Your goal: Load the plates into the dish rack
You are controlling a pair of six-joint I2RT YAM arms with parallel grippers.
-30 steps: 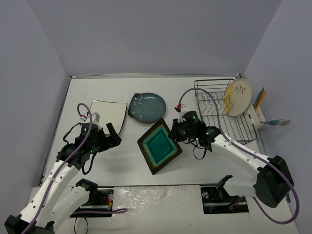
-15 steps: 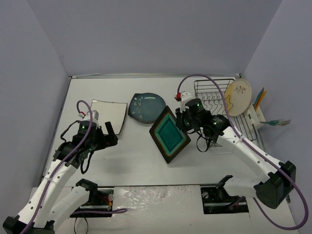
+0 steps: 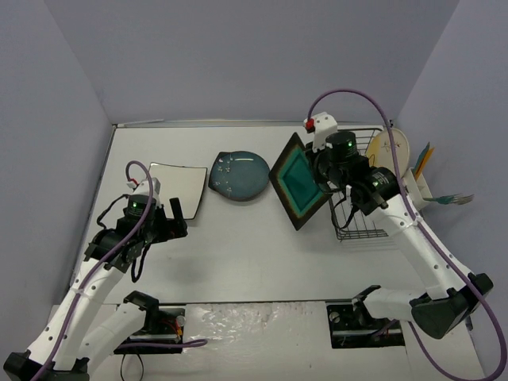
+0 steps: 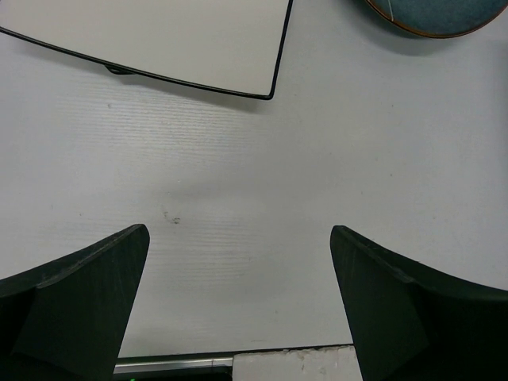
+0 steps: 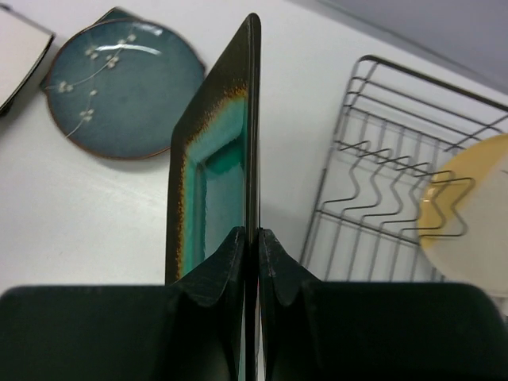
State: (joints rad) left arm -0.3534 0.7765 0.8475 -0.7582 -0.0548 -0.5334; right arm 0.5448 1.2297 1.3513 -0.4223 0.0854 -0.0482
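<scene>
Right claw (image 5: 252, 238): my two fingers are pinched tight on one edge of the black square plate with the teal centre (image 5: 214, 159). The plate stands on edge, upright, and is lifted off the counter (image 3: 238, 246). In my wrist view its teal face is turned to the left of the claw.

The metal wire dish rack (image 5: 381, 159) lies ahead and to the right of this claw, and the held plate is beside the rack's near-left end. The round cream-and-yellow plate (image 3: 388, 149) stands upright in the rack at the end farthest from the claw, next to the white utensil holder (image 3: 418, 186). The teal-blue plate with white flecks (image 5: 123, 87) lies flat on the counter, ahead and to the left of this claw, apart from the held plate.

Left claw (image 4: 238, 230): the fingers are spread wide with nothing between them, over bare counter. The white square plate (image 4: 151, 36) lies flat just ahead and slightly to the left, untouched. An edge of the teal-blue plate shows ahead to the right.
</scene>
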